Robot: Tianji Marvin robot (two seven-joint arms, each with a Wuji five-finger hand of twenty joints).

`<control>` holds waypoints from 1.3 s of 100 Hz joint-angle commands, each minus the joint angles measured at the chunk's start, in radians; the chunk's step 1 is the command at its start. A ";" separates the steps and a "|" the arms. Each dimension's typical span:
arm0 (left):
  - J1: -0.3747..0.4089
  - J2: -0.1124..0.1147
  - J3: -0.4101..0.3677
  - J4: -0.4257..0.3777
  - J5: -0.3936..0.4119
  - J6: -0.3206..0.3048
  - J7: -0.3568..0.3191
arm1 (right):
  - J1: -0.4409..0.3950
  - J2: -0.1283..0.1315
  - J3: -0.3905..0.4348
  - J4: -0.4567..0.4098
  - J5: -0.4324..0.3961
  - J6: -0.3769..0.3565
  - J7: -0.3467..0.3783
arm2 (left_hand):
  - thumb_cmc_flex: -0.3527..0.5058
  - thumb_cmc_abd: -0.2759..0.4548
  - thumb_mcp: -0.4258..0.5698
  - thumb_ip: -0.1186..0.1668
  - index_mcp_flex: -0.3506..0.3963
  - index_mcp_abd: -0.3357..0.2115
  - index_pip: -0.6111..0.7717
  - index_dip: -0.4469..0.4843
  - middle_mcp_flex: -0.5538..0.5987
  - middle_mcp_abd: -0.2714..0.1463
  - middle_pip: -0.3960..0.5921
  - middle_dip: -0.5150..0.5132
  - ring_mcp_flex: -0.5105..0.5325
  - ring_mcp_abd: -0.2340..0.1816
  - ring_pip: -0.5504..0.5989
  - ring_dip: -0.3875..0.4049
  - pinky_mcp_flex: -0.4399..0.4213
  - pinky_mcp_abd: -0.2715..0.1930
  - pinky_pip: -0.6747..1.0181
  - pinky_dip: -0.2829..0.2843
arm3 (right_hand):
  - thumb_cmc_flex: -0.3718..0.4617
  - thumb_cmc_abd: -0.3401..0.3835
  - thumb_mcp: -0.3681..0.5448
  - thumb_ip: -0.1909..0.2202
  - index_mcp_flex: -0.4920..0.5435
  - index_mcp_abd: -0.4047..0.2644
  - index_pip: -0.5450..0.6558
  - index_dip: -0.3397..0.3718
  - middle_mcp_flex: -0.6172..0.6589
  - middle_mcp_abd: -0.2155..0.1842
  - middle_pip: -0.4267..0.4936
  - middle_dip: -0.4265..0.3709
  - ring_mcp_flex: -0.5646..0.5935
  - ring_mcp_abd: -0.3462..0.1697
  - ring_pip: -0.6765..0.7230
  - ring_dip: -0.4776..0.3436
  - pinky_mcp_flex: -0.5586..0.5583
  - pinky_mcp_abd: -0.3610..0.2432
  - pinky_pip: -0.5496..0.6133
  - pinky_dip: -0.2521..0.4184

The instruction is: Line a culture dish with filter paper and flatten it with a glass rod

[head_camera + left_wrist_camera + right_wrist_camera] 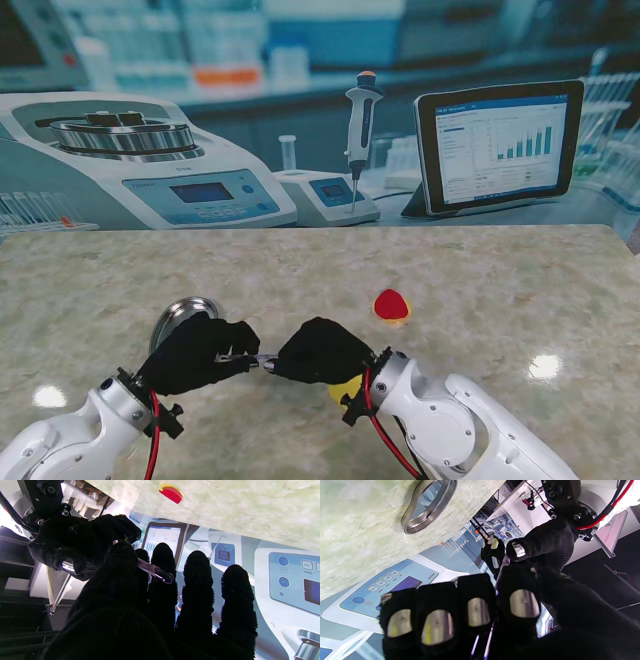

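Over the near part of the table my left hand point(195, 352) and right hand point(322, 350) meet fingertip to fingertip, with a short piece of the glass rod point(262, 359) showing between them. In the left wrist view the clear rod point(155, 571) runs from the curled right hand point(75, 542) past my left thumb, its rounded end free over my left fingers point(197, 580). Only my right hand is closed on it; my left is opening. The shiny round culture dish point(178, 314) sits on the table just beyond my left hand, part hidden by it. The dish point(430, 505) looks empty.
A red piece on a yellow disc point(390, 305) lies right of centre, farther from me than the hands. Something yellow point(345, 388) peeks out under my right wrist. A printed lab backdrop point(320, 120) stands along the table's far edge.
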 commanded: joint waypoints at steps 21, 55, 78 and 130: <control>0.011 0.003 -0.018 -0.011 -0.012 -0.017 -0.026 | -0.020 -0.007 0.005 -0.003 -0.019 0.027 -0.018 | -0.397 0.010 0.414 0.073 -0.132 0.024 -0.477 -0.117 -0.355 0.015 -0.397 -0.453 -0.233 -0.027 -0.542 -0.278 -0.143 -0.008 -0.287 -0.120 | -0.031 -0.045 0.031 0.038 0.065 0.066 0.085 0.016 0.077 -0.024 0.096 0.053 0.061 -0.061 0.138 0.053 0.082 -0.010 0.215 -0.050; 0.037 -0.001 -0.046 -0.016 -0.114 -0.004 -0.049 | -0.062 -0.003 0.052 -0.030 -0.040 0.069 -0.016 | -0.401 0.185 -0.003 0.102 -0.302 0.046 -0.728 -0.252 -0.657 0.030 -0.586 -0.595 -0.468 -0.042 -0.919 -0.426 -0.311 -0.043 -0.887 -0.235 | -0.045 -0.034 0.036 0.048 0.065 0.050 0.103 0.009 0.081 -0.041 0.126 0.051 0.061 -0.068 0.186 0.084 0.162 -0.006 0.271 -0.084; 0.074 -0.004 -0.066 -0.027 -0.129 0.057 -0.057 | -0.113 0.009 0.147 -0.057 -0.064 0.086 0.021 | -0.288 0.244 -0.192 0.125 -0.320 0.058 -0.760 -0.269 -0.688 0.031 -0.601 -0.597 -0.488 -0.043 -0.985 -0.429 -0.315 -0.046 -1.022 -0.216 | -0.061 -0.027 0.043 0.080 0.068 0.032 0.134 0.005 0.082 -0.054 0.156 0.031 0.062 -0.077 0.205 0.091 0.195 -0.009 0.297 -0.111; 0.127 -0.021 -0.024 -0.012 -0.134 0.139 0.021 | -0.181 0.021 0.337 -0.130 -0.159 0.248 0.091 | -0.261 0.274 -0.238 0.130 -0.325 0.060 -0.819 -0.301 -0.708 0.032 -0.656 -0.616 -0.525 -0.056 -1.052 -0.439 -0.352 -0.066 -1.127 -0.201 | -0.078 -0.033 0.063 0.123 0.072 0.023 0.191 -0.011 0.083 -0.066 0.216 0.001 0.060 -0.094 0.226 0.135 0.285 -0.007 0.318 -0.137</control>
